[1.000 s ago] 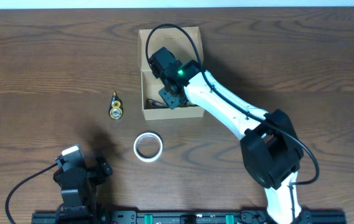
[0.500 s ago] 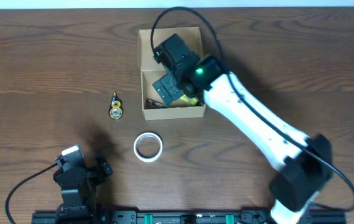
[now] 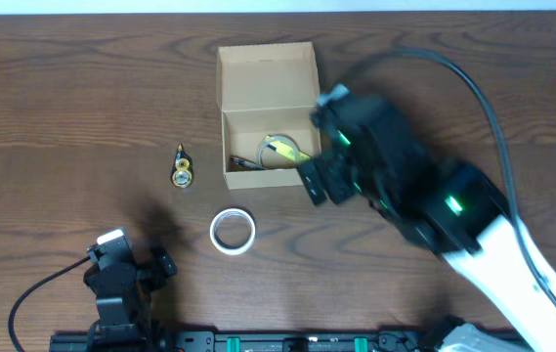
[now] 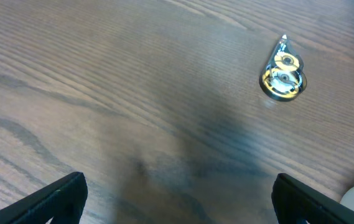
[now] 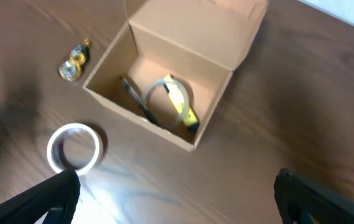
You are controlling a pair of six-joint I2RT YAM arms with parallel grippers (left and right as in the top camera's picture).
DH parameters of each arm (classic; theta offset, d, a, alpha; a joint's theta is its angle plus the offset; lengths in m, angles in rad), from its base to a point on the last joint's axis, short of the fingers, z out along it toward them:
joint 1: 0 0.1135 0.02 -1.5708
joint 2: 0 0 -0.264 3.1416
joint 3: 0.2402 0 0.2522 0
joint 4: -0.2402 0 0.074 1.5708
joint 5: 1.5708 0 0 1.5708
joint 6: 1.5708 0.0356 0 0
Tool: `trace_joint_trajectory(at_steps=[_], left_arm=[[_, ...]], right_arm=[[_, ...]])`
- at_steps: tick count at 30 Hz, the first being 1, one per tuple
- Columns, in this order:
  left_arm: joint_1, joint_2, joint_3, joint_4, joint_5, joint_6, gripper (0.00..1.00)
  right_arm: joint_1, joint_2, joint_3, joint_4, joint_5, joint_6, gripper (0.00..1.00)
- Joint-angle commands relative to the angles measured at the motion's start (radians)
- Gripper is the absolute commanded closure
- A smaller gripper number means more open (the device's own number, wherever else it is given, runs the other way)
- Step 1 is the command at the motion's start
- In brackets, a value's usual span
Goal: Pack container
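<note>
From the right wrist view, the box (image 5: 183,62) holds a yellow cutter, a roll of tape and a pen; left wrist misses it. Left claw (image 4: 178,186) and right claw (image 5: 177,190) are both spread wide, empty.

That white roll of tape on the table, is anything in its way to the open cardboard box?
Nothing visible does. The white tape roll lies on bare wood near the front wall of the cardboard box. The lid is folded back, so the top is open; only that wall has to be lifted over.
</note>
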Motion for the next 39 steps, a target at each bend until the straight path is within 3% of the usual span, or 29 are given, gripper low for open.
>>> trace_joint_trajectory(at_steps=[1, 7, 15, 21, 26, 34, 39], left_arm=[[0.002, -0.002, -0.013, -0.007, -0.01, 0.014, 0.05], [0.002, -0.002, -0.013, -0.007, -0.01, 0.014, 0.05], [0.002, -0.002, -0.013, -0.007, -0.01, 0.014, 0.05], [0.002, -0.002, -0.013, -0.007, -0.01, 0.014, 0.05], [0.002, -0.002, -0.013, -0.007, -0.01, 0.014, 0.05], [0.002, -0.002, -0.013, -0.007, -0.01, 0.014, 0.05], [0.002, -0.002, -0.013, -0.007, -0.01, 0.014, 0.05]], right_arm=[[-0.008, -0.185, -0.154, 0.014, -0.001, 0.063, 0.01], [-0.008, -0.55, -0.287, -0.08, -0.001, 0.08, 0.01], [-0.008, -0.637, -0.293, -0.2, 0.008, 0.09, 0.01], [-0.034, -0.752, -0.488, -0.034, 0.023, -0.042, 0.01], [-0.171, -0.898, -0.716, 0.093, -0.077, -0.103, 0.01], [-0.538, -1.057, -0.977, 0.191, -0.205, -0.253, 0.01], [-0.584, -1.15, -1.059, 0.198, -0.203, -0.254, 0.01]])
